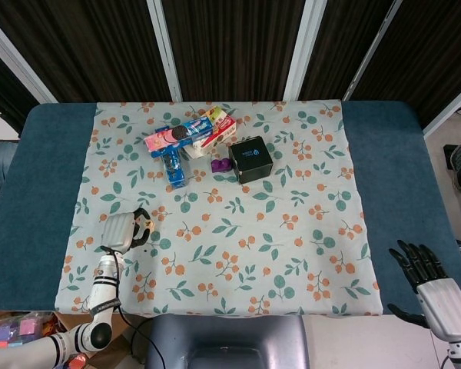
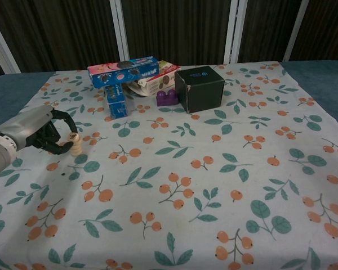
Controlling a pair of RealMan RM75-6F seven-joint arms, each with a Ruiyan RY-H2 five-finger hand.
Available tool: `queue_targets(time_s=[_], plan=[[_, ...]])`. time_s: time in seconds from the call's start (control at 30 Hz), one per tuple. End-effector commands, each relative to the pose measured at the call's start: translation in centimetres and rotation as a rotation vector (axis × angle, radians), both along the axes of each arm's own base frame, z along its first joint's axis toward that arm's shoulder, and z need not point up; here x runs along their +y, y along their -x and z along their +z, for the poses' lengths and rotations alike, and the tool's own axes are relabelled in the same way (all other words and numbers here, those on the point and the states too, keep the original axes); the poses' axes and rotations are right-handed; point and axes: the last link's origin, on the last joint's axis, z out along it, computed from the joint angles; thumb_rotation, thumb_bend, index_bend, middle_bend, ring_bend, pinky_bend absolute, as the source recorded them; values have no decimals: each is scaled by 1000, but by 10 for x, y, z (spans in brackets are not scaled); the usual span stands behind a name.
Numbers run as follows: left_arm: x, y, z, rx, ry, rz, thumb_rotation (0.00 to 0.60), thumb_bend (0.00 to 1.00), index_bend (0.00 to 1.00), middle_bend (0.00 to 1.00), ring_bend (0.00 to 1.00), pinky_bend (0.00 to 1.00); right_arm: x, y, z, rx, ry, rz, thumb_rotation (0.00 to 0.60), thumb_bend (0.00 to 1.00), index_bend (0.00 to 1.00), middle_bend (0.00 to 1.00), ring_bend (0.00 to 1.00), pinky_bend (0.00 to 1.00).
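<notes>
A small ribbed wooden peg point(image 2: 75, 144) is being held upright between the curled fingers of the left hand point(image 2: 42, 134), with its base at or just above the flowered tablecloth point(image 2: 214, 185); whether it is touching the cloth cannot be told. The peg is being kept well apart from the black box point(image 2: 199, 88), toward the near left of it as the chest view shows it. The grasp itself is judged done; the setting down is judged as under way. The right hand point(image 1: 430, 283) is being held off the cloth, far to the near right of the black box, fingers spread and nothing in it. Just left of the black box a purple block point(image 2: 167, 97) is lying, and further left a blue biscuit box point(image 2: 123, 70) is resting across a small blue carton point(image 2: 115, 102) and a red-and-white package point(image 2: 157, 79). None of these is being touched.
</notes>
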Motion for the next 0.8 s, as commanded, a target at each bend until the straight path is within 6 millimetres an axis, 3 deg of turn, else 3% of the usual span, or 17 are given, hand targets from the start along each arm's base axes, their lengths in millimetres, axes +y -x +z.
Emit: queue_targets(time_s=[0.03, 0.5, 0.7, 0.73, 0.8], plan=[[0, 0, 0, -1, 0, 0, 600, 416, 445, 1000, 1000, 1000, 0, 0, 0, 1, -1, 0, 600, 142, 0, 0, 0, 0], [-1, -3, 5, -19, -9, -14, 600, 416, 389, 1000, 1000, 1000, 0, 0, 0, 0, 1, 2, 600, 142, 0, 0, 0, 0], [-21, -8, 32, -89, -78, -116, 600, 417, 311, 983, 989, 1000, 1, 0, 2, -2, 4, 3, 600, 142, 0, 0, 0, 0], [-33, -7, 41, -129, -85, -158, 600, 417, 285, 930, 941, 986, 2, 0, 2, -3, 7, 2, 600, 142, 0, 0, 0, 0], [-67, 0, 57, -202, -20, -238, 600, 420, 200, 606, 586, 713, 2, 1, 3, 0, 6, -4, 600, 142, 0, 0, 0, 0]])
